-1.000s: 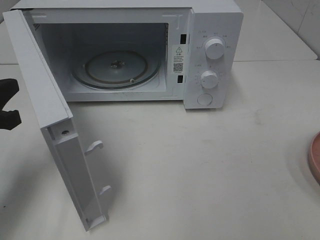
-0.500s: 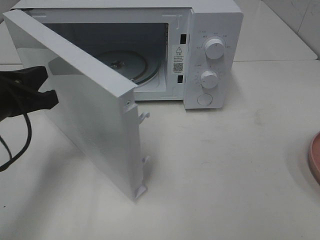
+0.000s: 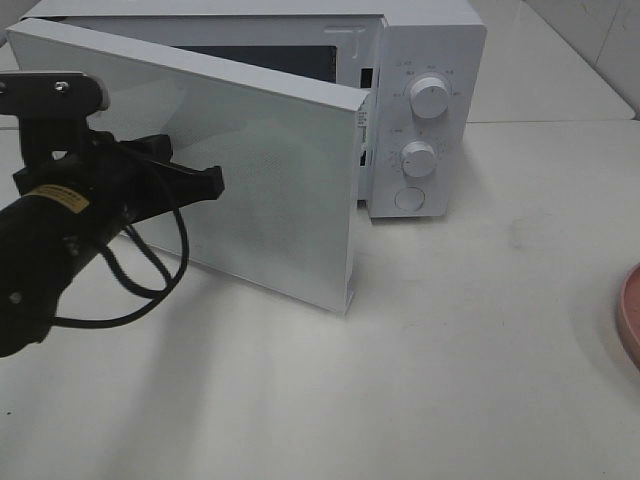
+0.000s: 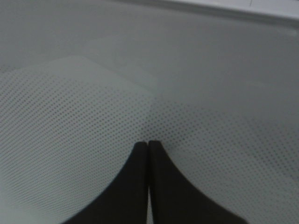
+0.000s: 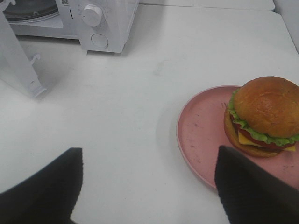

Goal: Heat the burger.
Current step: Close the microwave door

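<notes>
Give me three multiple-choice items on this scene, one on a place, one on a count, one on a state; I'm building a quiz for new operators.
1. Where is the burger?
A. inside the microwave
B. on the pink plate
C. on the bare table

2. How many round knobs does the microwave panel have?
A. one
B. two
C. four

3. How is the left hand?
A. shut, tips against the door
B. wide open above the plate
C. shut on the burger

Answers:
1 B: the right wrist view shows the burger sitting on the plate, toward one side, well away from the microwave.
2 B: two knobs, one above the other, with a round button below.
3 A: the left wrist view shows the fingers pressed together with nothing between them, tips at the door, which stands partly open.
</notes>
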Robot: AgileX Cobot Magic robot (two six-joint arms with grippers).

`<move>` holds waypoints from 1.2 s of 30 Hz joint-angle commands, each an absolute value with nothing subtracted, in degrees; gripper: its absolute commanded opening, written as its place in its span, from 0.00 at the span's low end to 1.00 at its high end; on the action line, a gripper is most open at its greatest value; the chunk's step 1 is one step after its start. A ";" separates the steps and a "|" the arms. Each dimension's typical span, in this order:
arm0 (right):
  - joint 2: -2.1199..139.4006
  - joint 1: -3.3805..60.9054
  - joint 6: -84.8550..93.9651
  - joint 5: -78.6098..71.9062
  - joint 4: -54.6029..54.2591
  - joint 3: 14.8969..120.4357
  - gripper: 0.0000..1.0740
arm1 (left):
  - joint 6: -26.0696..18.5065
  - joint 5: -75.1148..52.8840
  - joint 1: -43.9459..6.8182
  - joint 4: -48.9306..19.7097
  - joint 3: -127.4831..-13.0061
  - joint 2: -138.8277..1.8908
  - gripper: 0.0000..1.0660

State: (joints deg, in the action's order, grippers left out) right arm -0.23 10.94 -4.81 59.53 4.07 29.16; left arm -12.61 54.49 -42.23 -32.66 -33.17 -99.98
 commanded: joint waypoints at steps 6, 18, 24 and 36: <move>-1.72 10.71 -4.64 59.53 4.13 29.05 0.71 | -20.91 54.66 -46.12 -45.44 -43.14 -105.83 0.00; -1.72 10.71 -4.64 59.53 4.13 29.05 0.71 | -31.63 51.91 -46.12 -55.29 -56.89 -113.16 0.00; -1.72 10.71 -4.64 59.53 4.13 29.05 0.71 | -32.31 48.24 -44.29 -57.18 -62.05 -114.76 0.00; -1.72 10.71 -4.64 59.53 4.13 29.05 0.71 | -33.17 44.40 -40.62 -56.78 -65.72 -115.11 0.00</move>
